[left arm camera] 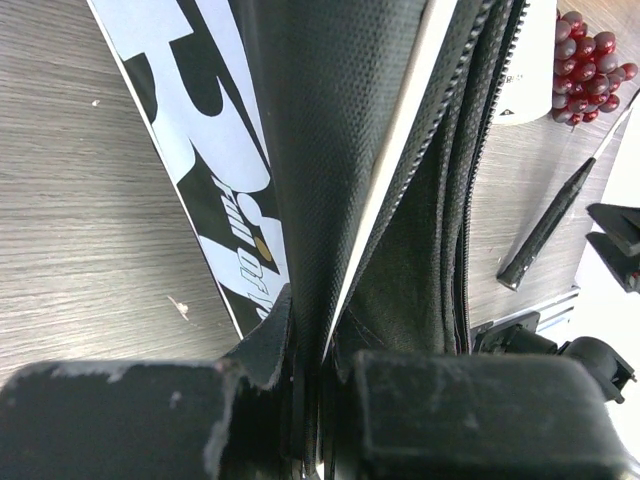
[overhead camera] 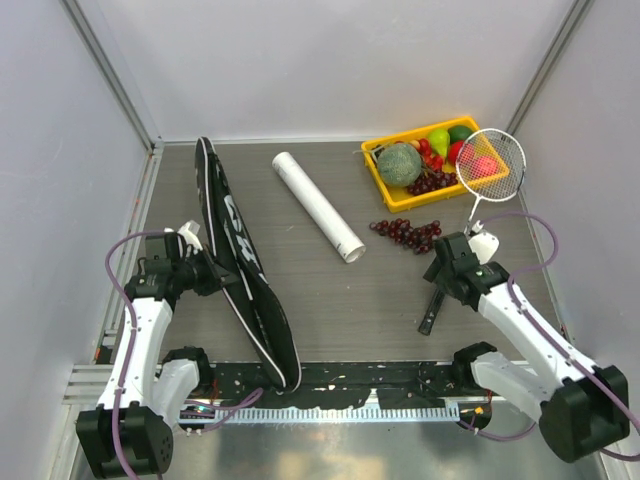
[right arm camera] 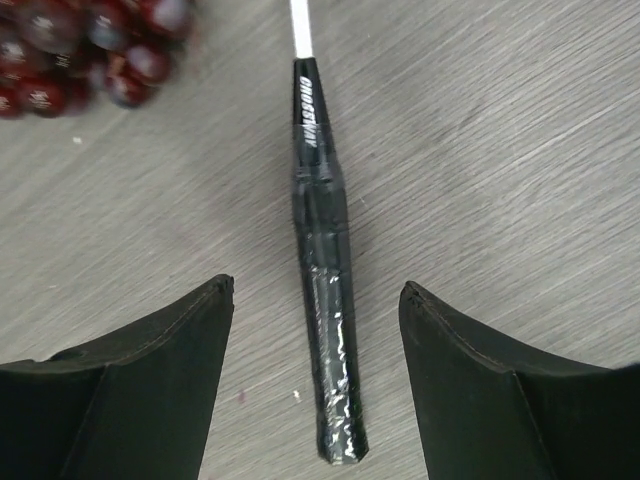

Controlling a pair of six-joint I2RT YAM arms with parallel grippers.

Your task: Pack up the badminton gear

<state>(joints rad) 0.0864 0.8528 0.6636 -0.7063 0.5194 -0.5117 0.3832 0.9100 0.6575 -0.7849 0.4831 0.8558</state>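
The black racket bag [overhead camera: 240,265] lettered in white lies diagonally on the left of the table. My left gripper [overhead camera: 207,272] is shut on its edge; the left wrist view shows the jaws [left arm camera: 320,385] pinching the bag fabric [left arm camera: 330,150] beside the open zipper. One silver-headed racket [overhead camera: 490,165] rests with its head over the yellow tray, and its black handle [overhead camera: 432,312] lies on the table. My right gripper [overhead camera: 448,270] is open just above that handle [right arm camera: 325,250], one finger on each side, not touching. The long white tube [overhead camera: 318,205] lies mid-table. No shuttlecocks or second racket show.
The yellow tray of fruit [overhead camera: 385,178] stands at the back right. A dark red grape bunch [overhead camera: 405,232] lies loose between the tube and my right gripper, and also shows in the right wrist view [right arm camera: 90,45]. White walls enclose the table on three sides.
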